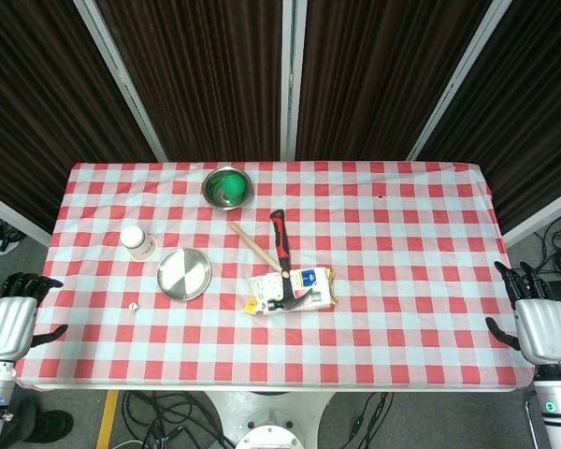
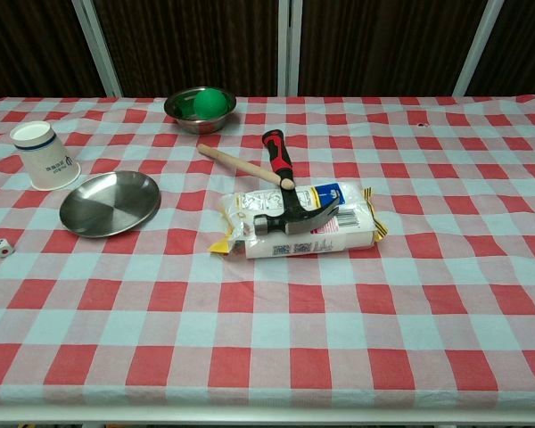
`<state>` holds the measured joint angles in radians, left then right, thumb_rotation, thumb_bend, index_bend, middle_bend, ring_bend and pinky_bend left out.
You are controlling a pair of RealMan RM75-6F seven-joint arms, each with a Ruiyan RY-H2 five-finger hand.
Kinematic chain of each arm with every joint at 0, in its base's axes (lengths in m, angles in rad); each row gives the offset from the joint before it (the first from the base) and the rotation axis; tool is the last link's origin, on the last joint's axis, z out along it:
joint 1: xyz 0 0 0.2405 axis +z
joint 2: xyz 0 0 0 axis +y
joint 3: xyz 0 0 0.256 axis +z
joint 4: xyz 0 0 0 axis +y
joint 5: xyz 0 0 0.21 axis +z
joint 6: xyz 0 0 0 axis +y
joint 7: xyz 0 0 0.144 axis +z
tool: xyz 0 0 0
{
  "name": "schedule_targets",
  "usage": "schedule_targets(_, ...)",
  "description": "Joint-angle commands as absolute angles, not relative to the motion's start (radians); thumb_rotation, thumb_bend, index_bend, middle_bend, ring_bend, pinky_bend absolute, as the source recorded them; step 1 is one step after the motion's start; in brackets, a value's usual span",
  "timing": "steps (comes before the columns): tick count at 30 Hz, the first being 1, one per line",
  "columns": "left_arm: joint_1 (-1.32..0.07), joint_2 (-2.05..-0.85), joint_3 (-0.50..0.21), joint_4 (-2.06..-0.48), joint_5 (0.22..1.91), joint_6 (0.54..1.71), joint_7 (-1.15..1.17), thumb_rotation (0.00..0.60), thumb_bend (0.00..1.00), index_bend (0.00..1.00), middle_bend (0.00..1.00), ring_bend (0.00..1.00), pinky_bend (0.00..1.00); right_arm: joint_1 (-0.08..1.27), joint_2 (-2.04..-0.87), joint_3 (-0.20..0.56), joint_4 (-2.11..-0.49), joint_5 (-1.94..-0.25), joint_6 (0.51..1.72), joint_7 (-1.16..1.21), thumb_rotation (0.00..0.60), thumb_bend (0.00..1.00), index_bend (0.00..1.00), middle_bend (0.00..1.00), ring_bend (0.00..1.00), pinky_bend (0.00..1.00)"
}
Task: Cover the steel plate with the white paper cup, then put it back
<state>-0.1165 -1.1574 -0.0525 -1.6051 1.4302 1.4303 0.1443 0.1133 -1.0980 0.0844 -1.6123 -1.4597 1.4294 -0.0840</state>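
Note:
The steel plate (image 1: 184, 274) (image 2: 110, 203) lies bare on the checked cloth, left of centre. The white paper cup (image 1: 137, 244) (image 2: 44, 157) stands upside down just behind and to the left of it, apart from it. My left hand (image 1: 12, 318) hangs off the table's left edge, fingers apart, holding nothing. Off the right edge my right hand (image 1: 539, 318) is likewise open and empty. Neither hand shows in the chest view.
A hammer (image 1: 279, 253) (image 2: 285, 183) rests across a white packet (image 1: 294, 291) (image 2: 308, 227) at mid-table. A steel bowl (image 1: 227, 186) (image 2: 201, 109) with a green ball sits at the back. A small die (image 1: 133, 305) (image 2: 1, 247) lies near the plate's front left.

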Motion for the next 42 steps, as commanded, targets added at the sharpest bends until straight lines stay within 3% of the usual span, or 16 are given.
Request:
schedule_targets(1,-0.117,-1.161,-0.051,-1.602,1.427,1.425,0.144,0.6,0.06,0.3,0.28,0.18,0.15,0.116,-1.098,0.086,-1.614,-1.457,1.426,-0.086,0.6,0.14,0.07,0.19,0.03,0.19)
schedule_targets(10,-0.128,-1.164,-0.051,-1.603,1.427,1.409,0.139,0.6,0.06,0.3,0.28,0.18,0.15,0.117,-1.094,0.087,-1.616,-1.46,1.432,-0.084,0.6,0.14,0.07,0.19,0.03,0.19)
schedule_targets(15,-0.179,-1.174,-0.064,-1.596,1.423,1.335,0.117,0.6,0.06,0.33,0.31,0.21,0.18,0.118,-1.092,0.093,-1.612,-1.463,1.441,-0.083,0.6,0.14,0.07,0.19,0.03,0.19)
schedule_targets(18,-0.225,-1.19,-0.074,-1.586,1.41,1.26,0.091,0.6,0.06,0.36,0.38,0.31,0.32,0.119,-1.09,0.096,-1.61,-1.465,1.445,-0.083,0.6,0.14,0.07,0.19,0.03,0.19)
schedule_targets(20,-0.257,-1.215,-0.079,-1.564,1.402,1.208,0.058,0.6,0.06,0.38,0.47,0.41,0.48,0.119,-1.089,0.097,-1.609,-1.464,1.446,-0.08,0.6,0.14,0.07,0.19,0.03,0.19)
schedule_targets(23,-0.305,-1.255,-0.079,-1.517,1.395,1.118,-0.018,0.6,0.06,0.41,0.6,0.56,0.64,0.121,-1.09,0.095,-1.606,-1.461,1.438,-0.074,0.6,0.14,0.07,0.19,0.03,0.19)
schedule_targets(29,-0.372,-1.339,-0.071,-1.396,1.397,1.02,-0.054,0.6,0.07,0.43,0.74,0.72,0.82,0.125,-1.086,0.097,-1.609,-1.449,1.425,-0.079,0.6,0.14,0.07,0.2,0.03,0.19)
schedule_targets(34,-0.403,-1.381,-0.064,-1.356,1.386,0.965,-0.088,0.6,0.09,0.43,0.83,0.81,0.87,0.128,-1.085,0.098,-1.612,-1.441,1.42,-0.083,0.6,0.14,0.07,0.2,0.03,0.19)
schedule_targets(42,-0.428,-1.413,-0.047,-1.309,1.36,0.915,-0.069,0.6,0.22,0.44,0.85,0.82,0.87,0.133,-1.085,0.098,-1.612,-1.435,1.409,-0.082,0.6,0.14,0.07,0.21,0.03,0.19)
